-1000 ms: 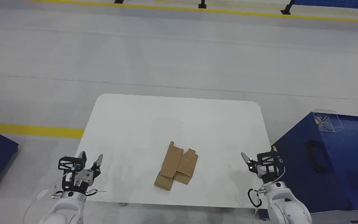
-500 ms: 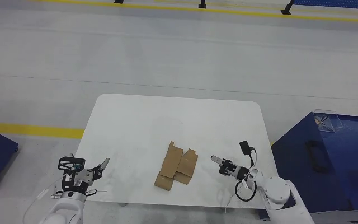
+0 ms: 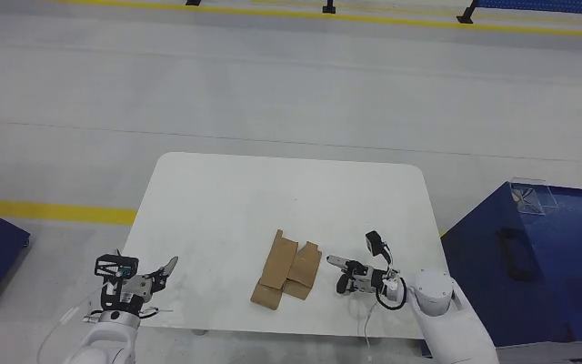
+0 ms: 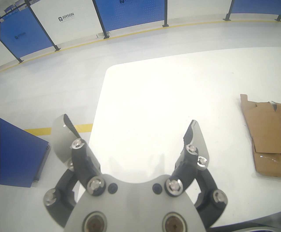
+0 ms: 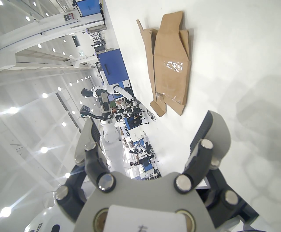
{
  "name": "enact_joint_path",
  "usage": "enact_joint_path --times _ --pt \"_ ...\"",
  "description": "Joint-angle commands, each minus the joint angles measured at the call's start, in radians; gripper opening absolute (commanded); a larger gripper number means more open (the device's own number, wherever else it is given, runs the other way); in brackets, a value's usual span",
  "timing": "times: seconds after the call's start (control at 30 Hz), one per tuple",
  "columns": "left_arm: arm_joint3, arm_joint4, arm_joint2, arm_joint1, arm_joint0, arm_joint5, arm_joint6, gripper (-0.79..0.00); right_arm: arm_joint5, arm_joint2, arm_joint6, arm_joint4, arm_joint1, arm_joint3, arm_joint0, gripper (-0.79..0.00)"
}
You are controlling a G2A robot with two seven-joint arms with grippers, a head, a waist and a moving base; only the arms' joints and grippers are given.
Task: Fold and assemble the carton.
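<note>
The flattened carton lies on the white table, lower centre of the top view. Just to its right the right gripper gapes wide, empty; at lower left the left gripper is equally spread, holding nothing.

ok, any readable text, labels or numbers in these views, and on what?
carton: no print visible.
white partition panel: a logo with a brand wordmark, legible, left unquoted as a brand name.
blue partition panel: a similar mark, too small to read.
blue sign in the far hall: sideways letters, too blurred to read.
table: none.
</note>
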Motion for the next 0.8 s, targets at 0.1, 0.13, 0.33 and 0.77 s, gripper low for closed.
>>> enact_joint_path --times 0.1,0.13,0.33,0.77 --pt "-0.026 -0.376 0.038 -0.013 -0.074 -0.089 -0.226 0.000 -0.107 -0.038 -0.240 -0.010 -0.015 0.000 -0.025 0.000" --pt "-0.030 -0.477 0.047 -0.017 -0.099 -0.098 -0.282 0.000 -0.117 -0.047 -0.267 -0.002 -0.018 0.004 -0.027 0.000" --pt "0.054 -0.990 0.106 -0.032 -0.242 -0.033 -0.629 0.000 -0.177 -0.093 -0.348 0.042 -0.033 0.055 -0.026 0.000" --pt "0.097 -1.122 0.116 -0.036 -0.281 0.015 -0.718 0.000 -0.188 -0.104 -0.343 0.064 -0.036 0.071 -0.023 0.000"
